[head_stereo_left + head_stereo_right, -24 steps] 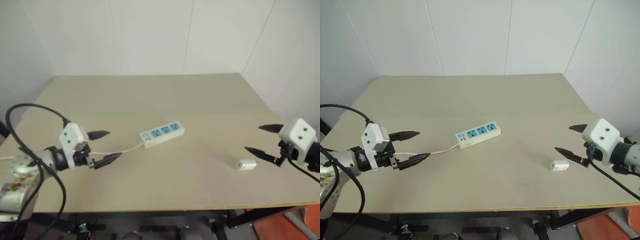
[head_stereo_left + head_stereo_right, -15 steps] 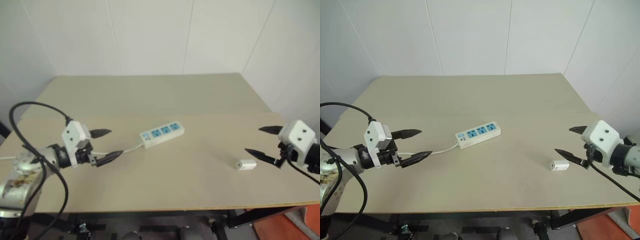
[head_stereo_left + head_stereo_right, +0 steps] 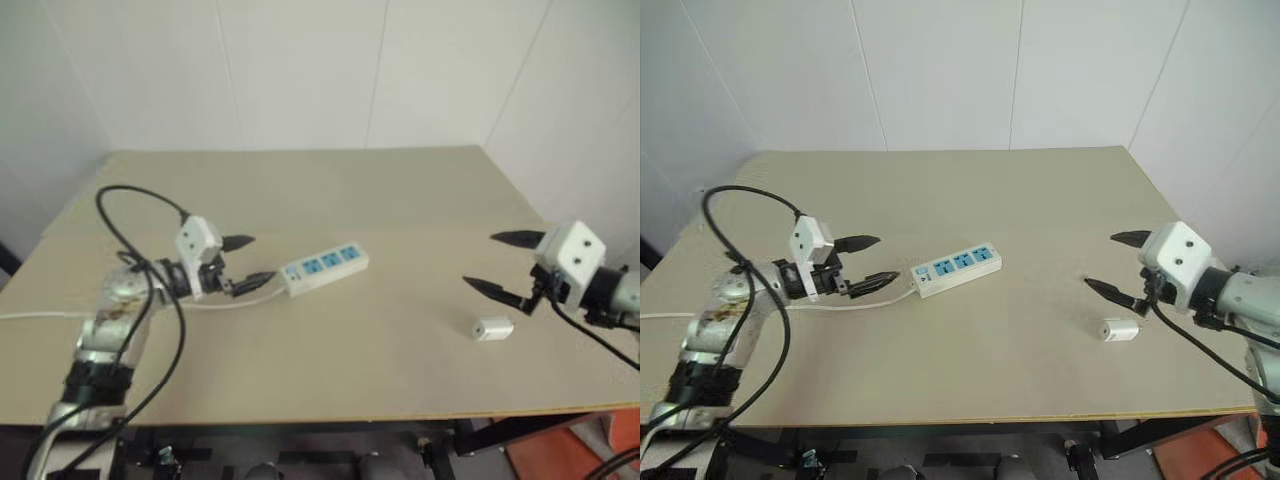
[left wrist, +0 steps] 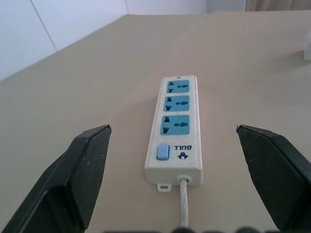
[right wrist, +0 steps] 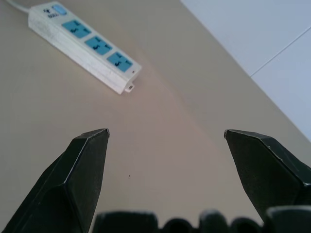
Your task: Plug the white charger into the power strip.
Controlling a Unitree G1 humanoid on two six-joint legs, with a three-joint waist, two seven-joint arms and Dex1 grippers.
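Head views: long white plastic power strip [image 3: 957, 268] with three blue socket faces lies flat near the middle of the beige wooden table [image 3: 970, 190], angled, thin white cord [image 3: 855, 305] running off its switch end toward the table's left edge. Taking the strip as landmark: left gripper [image 3: 872, 263] sits just off the strip's cord end, its two black fingers spread wide with nothing between them, lower fingertip close above the cord. Small white rounded plastic charger [image 3: 1120, 329] lies on its side well to the right of the strip and nearer the front edge, clear of everything. Right gripper [image 3: 1118, 266] hovers near the charger, its fingertips reaching past it toward the strip; fingers wide apart, empty. Lower fingertip is near the charger's top, probably not touching, hard to be sure at this angle.

Left wrist view: strip [image 4: 176, 127] is centred between the two spread black fingers [image 4: 77, 179], lying lengthwise along the gripper's line. Cord end and blue switch are nearest, the three sockets run away behind it. Strip is ahead of the fingertips, not yet between them. Cord [image 4: 184, 206] leads straight back toward the wrist.

Right wrist view: fingers [image 5: 77, 179] wide apart, bare table [image 5: 160, 145] between them. Strip [image 5: 83, 46] lies far ahead, off the gripper's line, diagonal, switch end farthest.
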